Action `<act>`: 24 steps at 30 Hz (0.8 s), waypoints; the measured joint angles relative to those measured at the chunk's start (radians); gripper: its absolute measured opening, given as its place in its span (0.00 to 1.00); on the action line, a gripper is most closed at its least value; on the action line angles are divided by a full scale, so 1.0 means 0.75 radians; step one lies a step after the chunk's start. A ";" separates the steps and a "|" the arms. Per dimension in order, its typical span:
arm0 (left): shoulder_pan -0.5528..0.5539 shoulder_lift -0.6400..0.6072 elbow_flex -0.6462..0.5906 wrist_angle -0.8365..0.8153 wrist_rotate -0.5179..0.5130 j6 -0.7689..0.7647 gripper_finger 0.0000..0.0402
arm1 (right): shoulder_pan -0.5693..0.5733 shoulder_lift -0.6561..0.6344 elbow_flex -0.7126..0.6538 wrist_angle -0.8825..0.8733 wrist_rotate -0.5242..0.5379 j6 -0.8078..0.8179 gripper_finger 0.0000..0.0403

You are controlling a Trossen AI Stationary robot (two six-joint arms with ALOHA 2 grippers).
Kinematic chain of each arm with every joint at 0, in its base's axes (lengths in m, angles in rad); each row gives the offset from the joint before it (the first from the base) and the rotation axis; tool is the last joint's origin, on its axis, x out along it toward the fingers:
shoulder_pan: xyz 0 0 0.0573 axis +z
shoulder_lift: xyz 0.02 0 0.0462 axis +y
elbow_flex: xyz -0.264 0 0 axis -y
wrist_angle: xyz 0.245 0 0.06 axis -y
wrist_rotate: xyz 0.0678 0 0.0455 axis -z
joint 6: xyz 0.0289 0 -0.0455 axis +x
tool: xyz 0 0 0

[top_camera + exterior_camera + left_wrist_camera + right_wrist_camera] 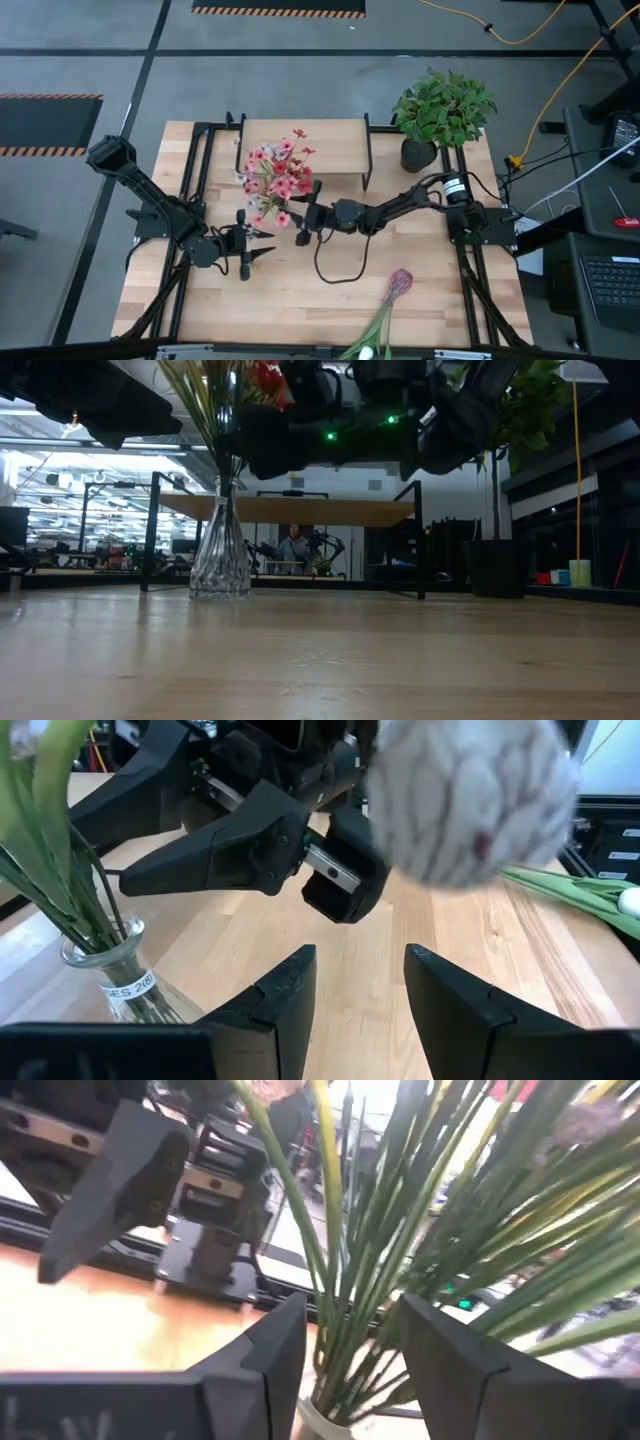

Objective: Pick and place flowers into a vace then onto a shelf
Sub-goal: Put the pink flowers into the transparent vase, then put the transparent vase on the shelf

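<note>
Standing parted and empty, the right gripper (302, 226) faces the flowers (277, 177) in the glass vase (220, 555) just ahead — stems upright, before the shelf (303, 147). Left gripper (252, 244), likewise parted and empty, hovers slightly farther off.

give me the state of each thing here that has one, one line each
vase: upright on the table, flowers in it
flowers: standing in the vase
loose flowers: lying flat at the table's near edge
shelf: bare
left gripper: open, empty
right gripper: open, beside the stems
</note>
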 joint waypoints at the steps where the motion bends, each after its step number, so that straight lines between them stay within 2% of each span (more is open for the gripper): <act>1: 0.000 0.000 0.000 0.000 0.000 0.000 0.37 | 0.007 0.000 0.000 0.001 0.029 -0.022 0.40; 11: 0.000 0.000 0.000 0.000 0.000 0.001 0.37 | 0.041 -0.001 0.000 0.031 0.108 -0.070 0.40; 18: 0.000 0.000 0.000 -0.001 0.010 0.007 0.37 | 0.085 -0.027 0.000 0.038 0.110 -0.071 0.40; 21: 0.000 0.000 0.000 -0.001 0.010 0.045 0.37 | 0.111 -0.076 0.000 -0.042 0.111 -0.070 0.40; 24: 0.000 0.000 0.000 -0.001 0.032 0.046 0.37 | 0.146 -0.160 0.000 -0.244 0.112 -0.051 0.40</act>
